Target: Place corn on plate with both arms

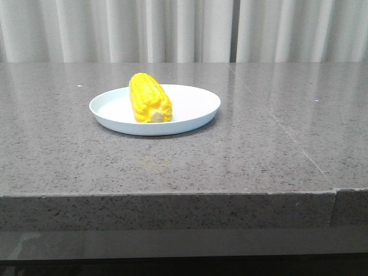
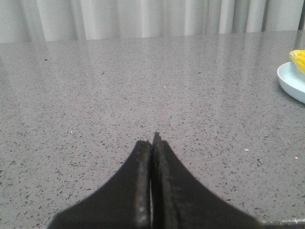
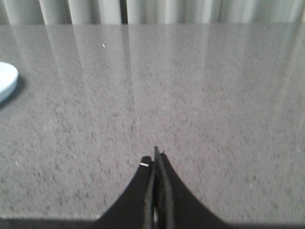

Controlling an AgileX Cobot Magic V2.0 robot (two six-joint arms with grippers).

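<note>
Jaws pressed together, nothing between them, on both the left gripper [image 2: 152, 140] and the right gripper [image 3: 155, 157]; each hangs low over bare grey speckled worktop [image 1: 259, 149], well apart from the plate [image 1: 195, 106]. The corn [image 1: 149, 98] lies in the plate, left of its centre, pale stub end toward the camera. It is bright yellow, husked, with neat kernel rows. The plate is round, shallow, pale blue-white, with a low rim.

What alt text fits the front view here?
A yellow corn cob lies on a pale round plate on a grey speckled stone table, its stub end facing the camera. White curtains hang behind; no arms are visible.
</note>
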